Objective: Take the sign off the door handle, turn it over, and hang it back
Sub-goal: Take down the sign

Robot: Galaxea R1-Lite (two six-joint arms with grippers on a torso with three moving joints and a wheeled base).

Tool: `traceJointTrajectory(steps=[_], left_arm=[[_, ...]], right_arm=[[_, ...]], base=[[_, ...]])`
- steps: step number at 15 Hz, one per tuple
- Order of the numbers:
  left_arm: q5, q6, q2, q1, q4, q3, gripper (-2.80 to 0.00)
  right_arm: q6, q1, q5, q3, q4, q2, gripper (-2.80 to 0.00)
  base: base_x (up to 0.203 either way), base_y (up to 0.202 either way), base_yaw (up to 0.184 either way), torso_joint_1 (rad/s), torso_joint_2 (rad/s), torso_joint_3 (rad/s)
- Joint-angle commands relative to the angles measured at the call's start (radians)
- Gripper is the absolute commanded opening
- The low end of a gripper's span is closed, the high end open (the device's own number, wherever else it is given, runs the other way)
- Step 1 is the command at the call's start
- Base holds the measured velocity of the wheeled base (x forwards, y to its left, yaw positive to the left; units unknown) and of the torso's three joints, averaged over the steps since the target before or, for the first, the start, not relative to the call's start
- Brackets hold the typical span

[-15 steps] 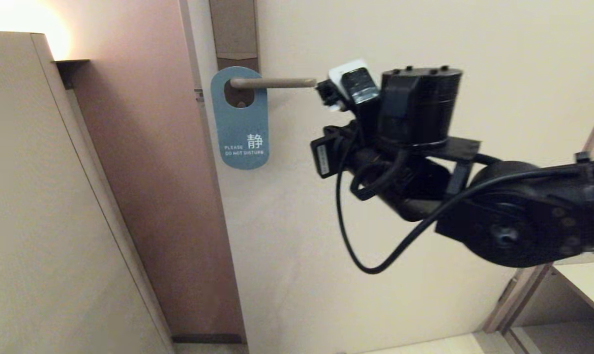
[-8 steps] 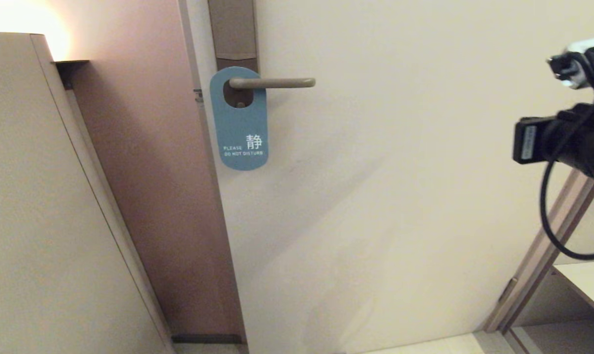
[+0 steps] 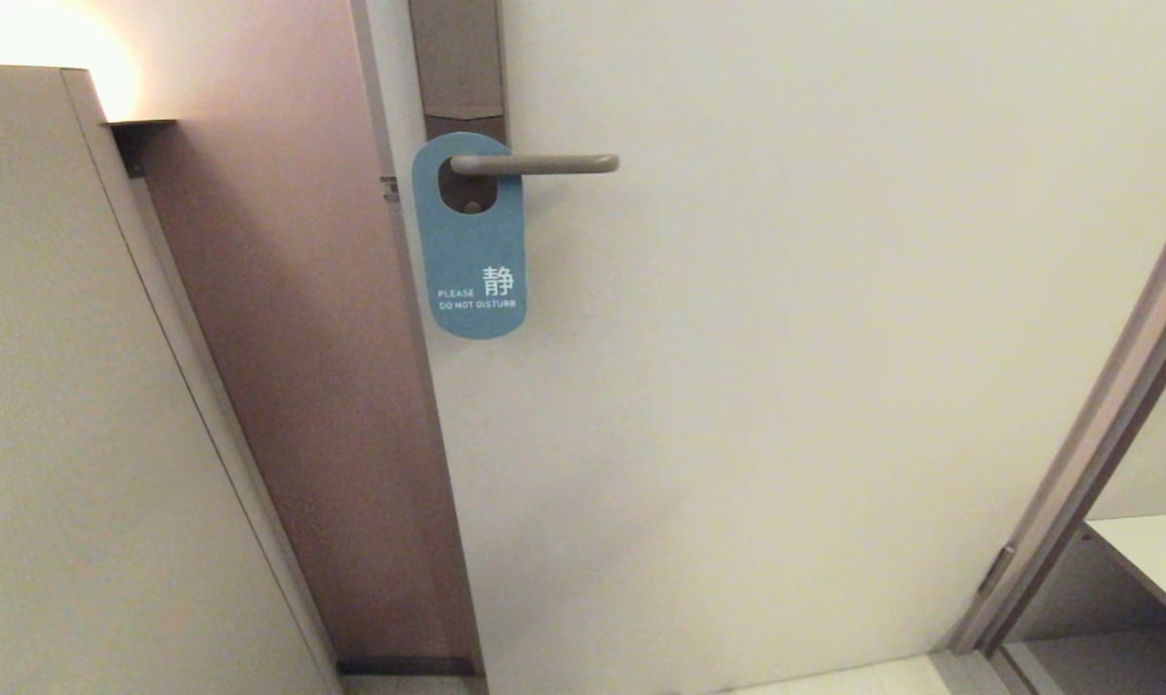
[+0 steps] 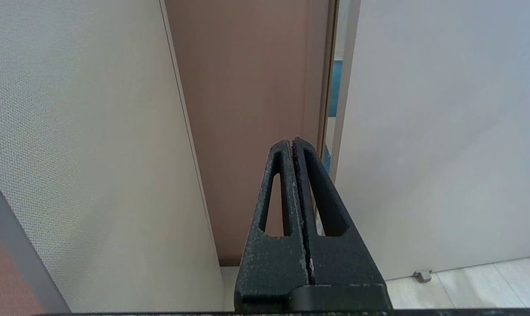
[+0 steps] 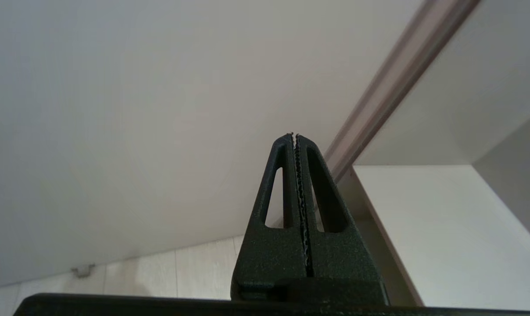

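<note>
The sign [image 3: 470, 241], blue "DO NOT DISTURB" face out, hangs on the door handle [image 3: 535, 164] at eleven o'clock; left gripper [image 4: 292, 142] and right gripper [image 5: 294, 137] both pressed together, empty

You have the pale cream door [image 3: 786, 386] filling most of the head view. Left of the door stands a reddish-brown wall strip [image 3: 303, 386], with a dark skirting piece [image 3: 404, 665] at its foot. Further left of the door a beige panel [image 3: 71, 415] rises, and a warm light glow [image 3: 33, 39] sits above it. Right of the door runs a grey-brown frame [image 3: 1095, 434]; beyond it you see a white shelf [image 3: 1157, 555]. Pale floor tiles [image 5: 168, 272] lie below the door, where a small door stop [image 4: 421, 275] sits.
</note>
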Motion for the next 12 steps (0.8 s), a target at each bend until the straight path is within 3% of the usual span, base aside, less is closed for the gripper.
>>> traceJointTrajectory(steps=[1, 5, 7, 12], left_arm=[[0.0, 0.0, 0.0, 0.0, 0.0, 0.0, -2.8], [0.0, 0.0, 0.0, 0.0, 0.0, 0.0, -2.8], [0.0, 0.0, 0.0, 0.0, 0.0, -0.001, -2.8], [0.0, 0.0, 0.0, 0.0, 0.0, 0.0, -2.8]], right_arm=[[0.0, -0.027, 0.009, 0.092, -0.001, -0.126, -2.8], [0.001, -0.156, 0.189, 0.254, 0.0, -0.287, -2.8], [0.0, -0.181, 0.264, 0.307, 0.0, -0.347, -2.8], [0.009, -0.182, 0.342, 0.372, 0.053, -0.514, -2.8]], base=[[0.0, 0.0, 0.0, 0.0, 0.0, 0.0], [0.0, 0.0, 0.0, 0.0, 0.0, 0.0], [0.0, 0.0, 0.0, 0.0, 0.0, 0.0], [0.0, 0.0, 0.0, 0.0, 0.0, 0.0]])
